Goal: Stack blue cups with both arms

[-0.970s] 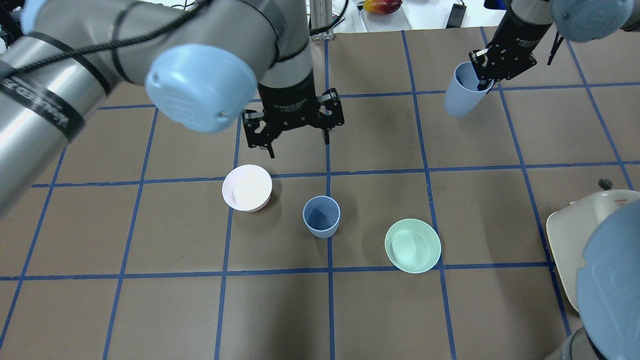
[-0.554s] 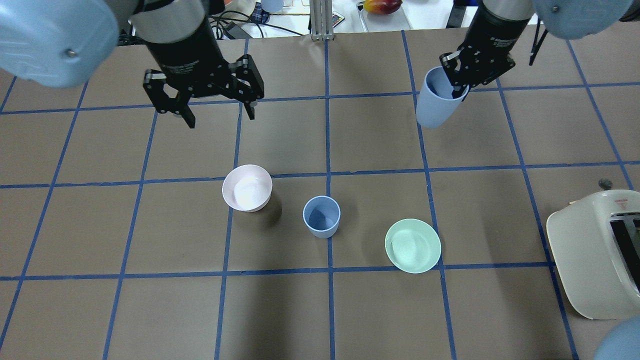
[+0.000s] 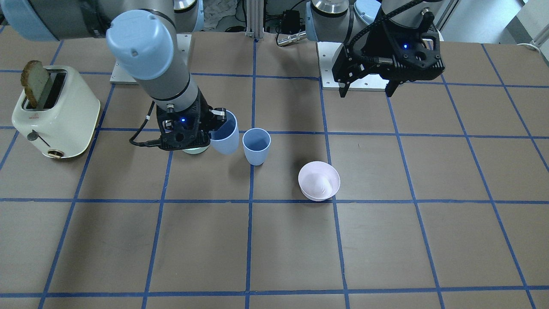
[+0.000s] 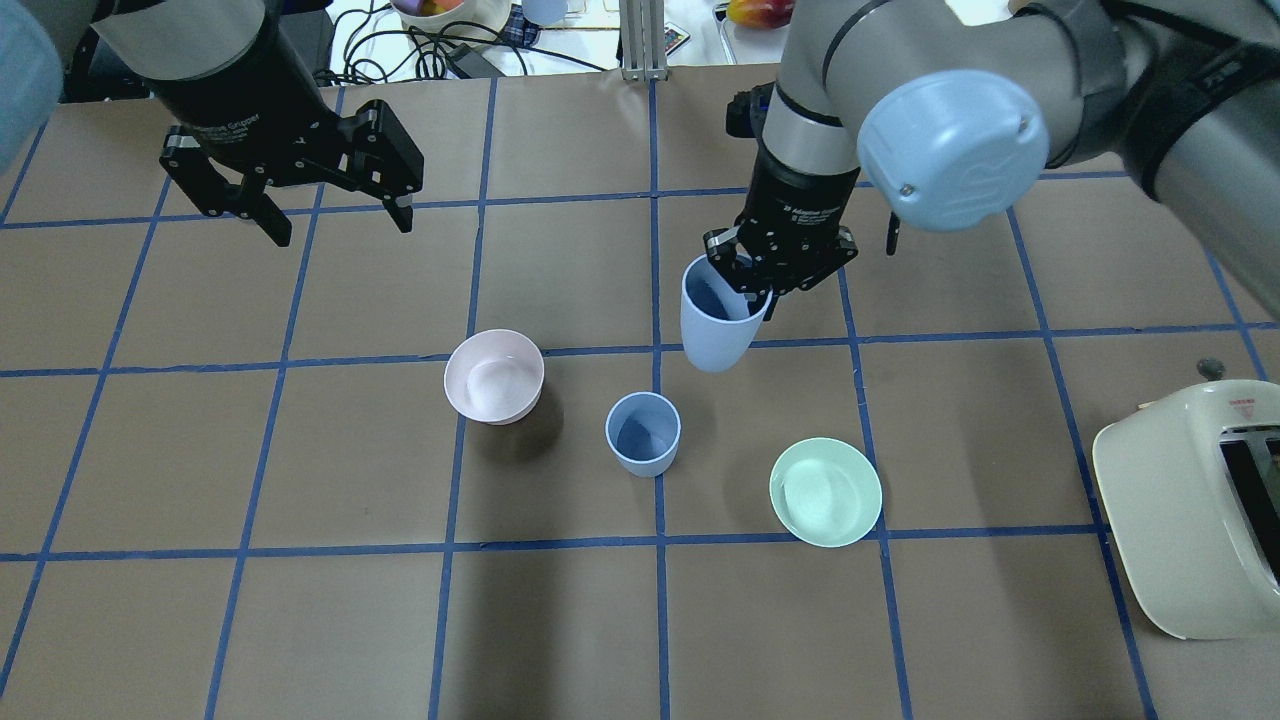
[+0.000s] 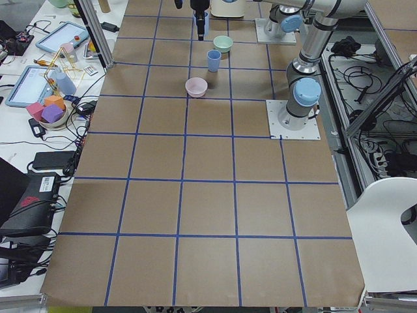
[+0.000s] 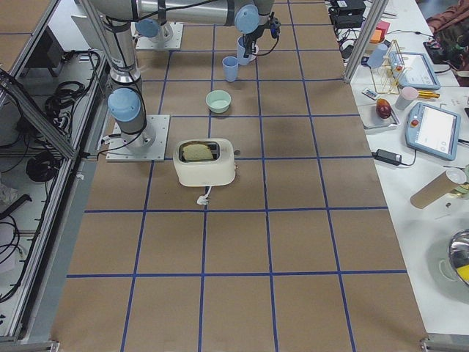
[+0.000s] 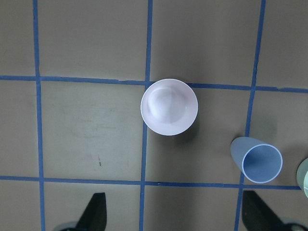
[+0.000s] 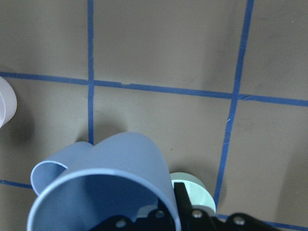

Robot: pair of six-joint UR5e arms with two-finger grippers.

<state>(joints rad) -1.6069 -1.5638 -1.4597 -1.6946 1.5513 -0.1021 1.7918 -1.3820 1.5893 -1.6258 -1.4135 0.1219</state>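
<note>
One blue cup stands upright at the table's middle, between the two bowls; it also shows in the front view and the left wrist view. My right gripper is shut on the rim of the second blue cup and holds it tilted in the air, just beyond and to the right of the standing cup. In the front view the held cup hangs close beside the standing one. My left gripper is open and empty, high over the far left of the table.
A pale pink bowl sits left of the standing cup and a mint green bowl sits to its right. A cream toaster with a slice of bread stands at the right edge. Blue tape lines grid the brown table.
My right gripper has carried its cup from the far right in toward the middle, close to the standing cup. My left arm has swung away to the far left, still open.
</note>
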